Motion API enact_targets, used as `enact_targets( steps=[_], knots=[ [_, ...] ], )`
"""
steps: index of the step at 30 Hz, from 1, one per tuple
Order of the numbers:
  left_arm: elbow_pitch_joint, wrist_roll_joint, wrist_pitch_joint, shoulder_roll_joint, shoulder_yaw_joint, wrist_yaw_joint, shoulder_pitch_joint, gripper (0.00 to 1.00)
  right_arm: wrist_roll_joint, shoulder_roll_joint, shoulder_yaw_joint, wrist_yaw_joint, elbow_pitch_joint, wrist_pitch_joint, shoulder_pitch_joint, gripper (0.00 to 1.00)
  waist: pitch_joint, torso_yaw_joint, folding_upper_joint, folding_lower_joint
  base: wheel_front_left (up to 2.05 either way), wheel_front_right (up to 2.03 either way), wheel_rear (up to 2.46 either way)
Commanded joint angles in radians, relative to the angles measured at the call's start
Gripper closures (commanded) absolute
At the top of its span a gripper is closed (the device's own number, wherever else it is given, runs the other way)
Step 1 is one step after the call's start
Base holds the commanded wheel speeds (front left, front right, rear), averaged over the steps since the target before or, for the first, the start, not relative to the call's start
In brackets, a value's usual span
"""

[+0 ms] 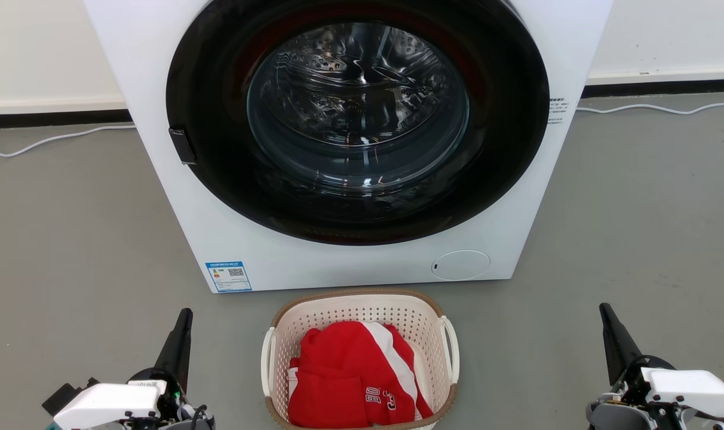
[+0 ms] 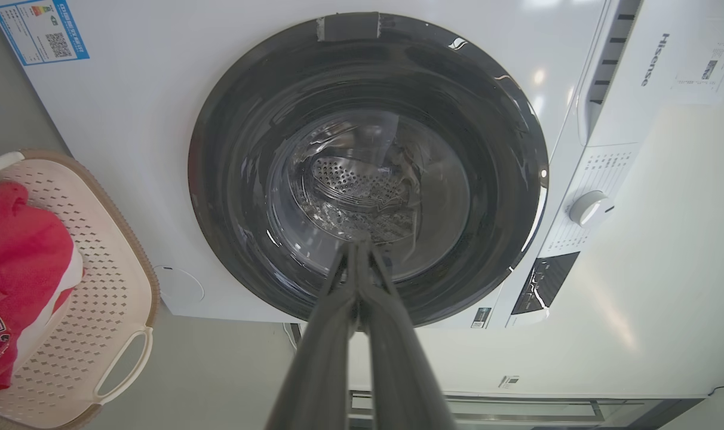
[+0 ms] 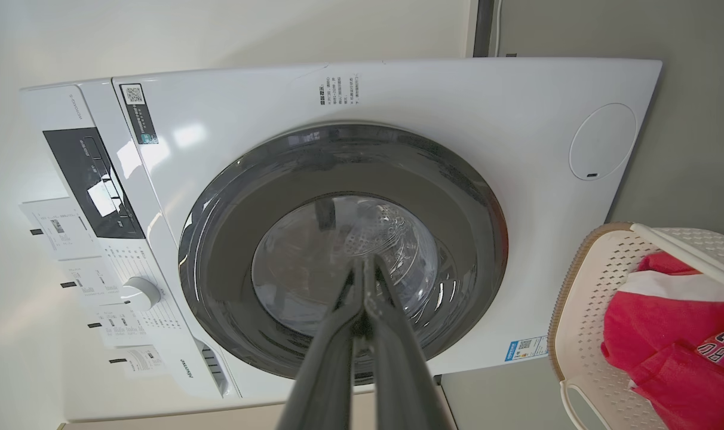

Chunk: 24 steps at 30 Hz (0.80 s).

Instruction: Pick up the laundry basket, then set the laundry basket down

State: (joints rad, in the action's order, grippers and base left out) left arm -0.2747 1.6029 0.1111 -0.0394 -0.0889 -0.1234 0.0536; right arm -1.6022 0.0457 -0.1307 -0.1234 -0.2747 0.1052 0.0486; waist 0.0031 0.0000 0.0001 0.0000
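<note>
Red garment (image 1: 338,373) in laundry basket (image 1: 362,312): head view | washer dial (image 2: 590,208): wrist views

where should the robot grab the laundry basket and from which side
Take the laundry basket by its two white loop handles, left hand to the left handle, right hand to the right handle, each from outside; the loops stick out sideways.

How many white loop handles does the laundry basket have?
2. The left handle sits on the left side of the laundry basket, the right handle on its right side; none seems hidden.
</note>
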Motion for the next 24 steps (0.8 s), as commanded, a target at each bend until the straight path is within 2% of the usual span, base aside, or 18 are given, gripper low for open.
enact_targets(
  steps=[1,24],
  knots=[
    [0.029,0.005,0.002,-0.011,-0.025,-0.007,0.055,1.00,-0.006,0.004,0.017,-0.007,0.030,0.008,0.059,1.00,0.000,0.000,-0.0001,0.0000,0.00,0.00,0.00],
    [0.029,0.006,0.002,-0.011,-0.025,-0.007,0.054,1.00,-0.006,0.004,0.017,-0.007,0.030,0.008,0.059,1.00,0.000,0.000,-0.0001,0.0000,0.00,0.00,0.00]
  ],
)
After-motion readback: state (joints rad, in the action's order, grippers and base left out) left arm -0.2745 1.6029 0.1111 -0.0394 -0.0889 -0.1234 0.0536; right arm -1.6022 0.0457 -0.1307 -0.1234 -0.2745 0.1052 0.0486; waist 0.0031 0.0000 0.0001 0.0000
